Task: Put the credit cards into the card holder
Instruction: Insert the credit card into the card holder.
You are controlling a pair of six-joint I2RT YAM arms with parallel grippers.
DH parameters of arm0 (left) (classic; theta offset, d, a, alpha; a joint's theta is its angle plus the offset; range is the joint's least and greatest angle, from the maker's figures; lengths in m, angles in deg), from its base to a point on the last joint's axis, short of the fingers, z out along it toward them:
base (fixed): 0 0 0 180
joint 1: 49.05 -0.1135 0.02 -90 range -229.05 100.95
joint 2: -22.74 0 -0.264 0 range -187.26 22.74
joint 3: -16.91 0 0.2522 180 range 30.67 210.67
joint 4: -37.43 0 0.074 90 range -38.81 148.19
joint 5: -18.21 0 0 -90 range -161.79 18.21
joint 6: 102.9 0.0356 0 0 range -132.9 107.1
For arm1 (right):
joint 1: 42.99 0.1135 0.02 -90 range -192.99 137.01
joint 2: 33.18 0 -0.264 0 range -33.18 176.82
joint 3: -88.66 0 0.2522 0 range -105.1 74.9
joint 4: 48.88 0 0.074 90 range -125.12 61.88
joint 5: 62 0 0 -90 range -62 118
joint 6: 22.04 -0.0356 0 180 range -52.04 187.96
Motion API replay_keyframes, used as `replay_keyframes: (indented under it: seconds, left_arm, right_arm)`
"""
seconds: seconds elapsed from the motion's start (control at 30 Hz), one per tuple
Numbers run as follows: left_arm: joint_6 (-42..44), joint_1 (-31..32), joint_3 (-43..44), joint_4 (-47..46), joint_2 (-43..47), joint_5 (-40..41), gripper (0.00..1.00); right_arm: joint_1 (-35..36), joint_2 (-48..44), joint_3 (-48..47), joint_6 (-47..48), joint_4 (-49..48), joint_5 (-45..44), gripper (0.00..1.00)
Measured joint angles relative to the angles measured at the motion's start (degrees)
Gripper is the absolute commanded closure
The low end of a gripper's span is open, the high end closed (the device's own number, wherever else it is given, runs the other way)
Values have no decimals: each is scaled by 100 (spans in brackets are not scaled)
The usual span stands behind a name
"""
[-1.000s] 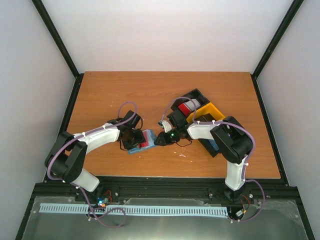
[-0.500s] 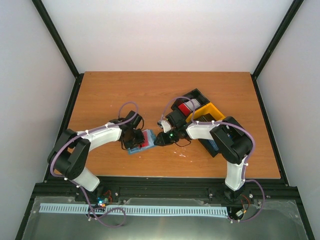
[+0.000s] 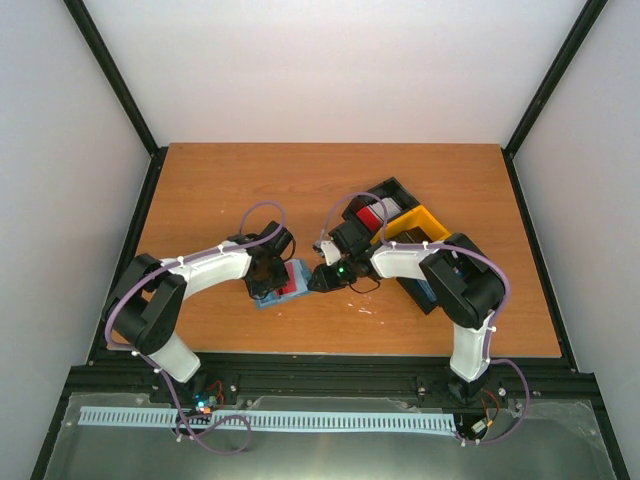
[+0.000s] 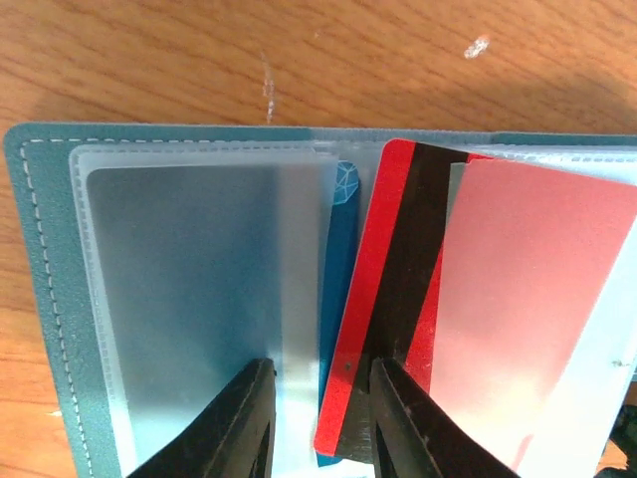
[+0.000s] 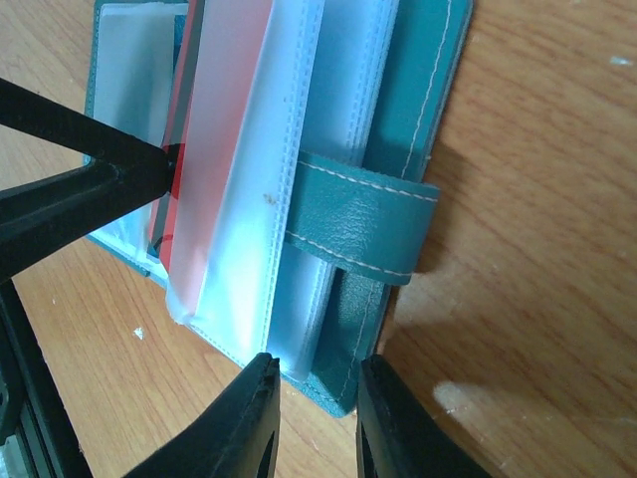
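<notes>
Left gripper [image 4: 318,368] narrowly straddles glossy red card [image 4: 370,269] — hold unclear; right gripper [image 5: 316,364] pinches stitched holder [image 5: 426,95].

Bright, even overhead light; the brown wooden tabletop [image 3: 200,190] carries soft shadows under both arms. Wrist views are sharp mid-frame, but the black near fingertips [image 4: 249,418] look blurred, perhaps out of focus.

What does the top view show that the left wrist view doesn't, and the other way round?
Top only: the left arm, the right arm, the right pincer at the holder, and the tray with spare cards. Left wrist only: the holder's clear pockets, the card with its black stripe, and the left pincer straddling that card's corner. Both: the open holder, the red card, the table.
</notes>
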Motion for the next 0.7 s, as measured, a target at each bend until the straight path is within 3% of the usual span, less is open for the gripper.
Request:
replay_keyframes:
  seconds: [0.17, 0.3, 0.43, 0.7]
  left_arm:
    - [4, 0, -72, -151, 57, -31, 72]
    - [-11, 0, -313, -437, 236, -201, 83]
    - [-57, 0, -442, -695, 271, -348, 87]
    - [-129, 0, -898, -1456, 485, -645, 86]
  right_arm:
    - [31, 0, -35, 39, 48, -66, 77]
    - [55, 0, -61, 57, 94, -120, 77]
    - [76, 0, -85, 59, 127, -155, 77]
    - [85, 2, -103, 61, 155, -170, 77]
